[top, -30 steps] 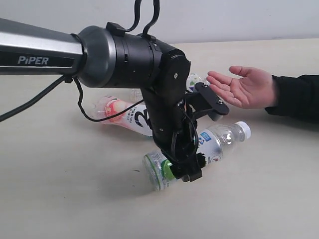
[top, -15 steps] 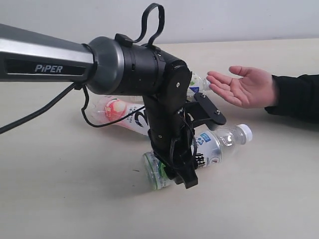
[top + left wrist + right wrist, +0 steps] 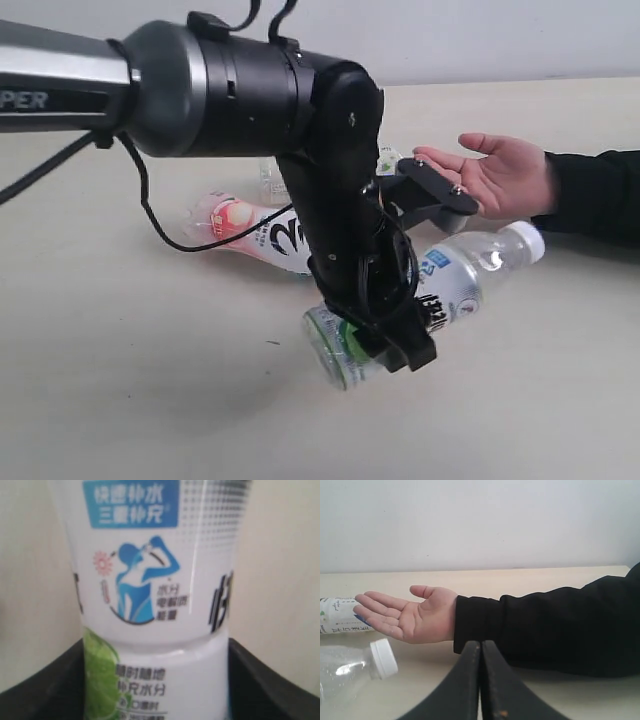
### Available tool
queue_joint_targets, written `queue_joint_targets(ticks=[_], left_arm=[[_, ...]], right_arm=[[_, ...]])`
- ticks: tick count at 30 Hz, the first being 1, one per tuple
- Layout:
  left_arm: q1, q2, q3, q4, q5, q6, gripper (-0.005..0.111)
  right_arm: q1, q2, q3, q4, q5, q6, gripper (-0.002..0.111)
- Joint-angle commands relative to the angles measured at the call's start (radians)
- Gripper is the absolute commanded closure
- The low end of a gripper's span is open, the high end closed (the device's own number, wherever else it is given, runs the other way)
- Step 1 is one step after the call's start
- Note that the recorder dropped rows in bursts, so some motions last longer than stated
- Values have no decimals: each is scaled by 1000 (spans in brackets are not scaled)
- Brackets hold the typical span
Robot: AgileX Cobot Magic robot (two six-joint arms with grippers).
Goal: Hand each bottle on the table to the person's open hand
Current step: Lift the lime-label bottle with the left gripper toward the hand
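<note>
Exterior view, left arm [image 3: 330,200]: comes in from the desk's left edge and bends down over the middle of the desk [image 3: 120,390].
Left jaws: the left jaws are pinching the silver-green bottle [image 3: 462,282] around its lower half, close to the base. In the left wrist view, black jaw parts sit on either side of its label [image 3: 155,580].
Silver-green bottle: held clear of the desk and tilted. The green-labelled base is low and toward the near edge. The white cap [image 3: 526,241] is higher and points toward the right edge. A shadow [image 3: 250,400] lies on the desk below the bottle.
Person's hand [image 3: 497,176]: open and palm up, reaching in from the right edge in a black sleeve [image 3: 598,195]. The white cap is near it, a little to the near-edge side, and not touching.
Pink-white bottle [image 3: 240,222]: lies on its side on the desk behind the left arm, which hides part of it. Its cap cannot be seen.
Other bottle: a clear bottle [image 3: 270,182] shows toward the far edge, just beyond the pink-white one. Its other end peeks out near the fingertips [image 3: 388,160]. The right wrist view shows this white-labelled bottle [image 3: 337,616] lying beyond the fingers of the hand.
Right jaws: the right jaws are pressed together with nothing between them. The black sleeve lies across in front of them.
</note>
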Motion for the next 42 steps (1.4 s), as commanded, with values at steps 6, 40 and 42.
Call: queue_joint_targets(ticks=[6,40,42], left_arm=[[-4,-115,-5,-114,-149,-265,107],[45,161,-319,-666,-540,-607,107],[56,182,-319,-713,-527,-573,107]], right_arm=[[-5,-5,4,-4,-5,-1,108],[-5,-5,4,-4,-5,-1,108],[-5,-5,4,-4,-5,-1,108]])
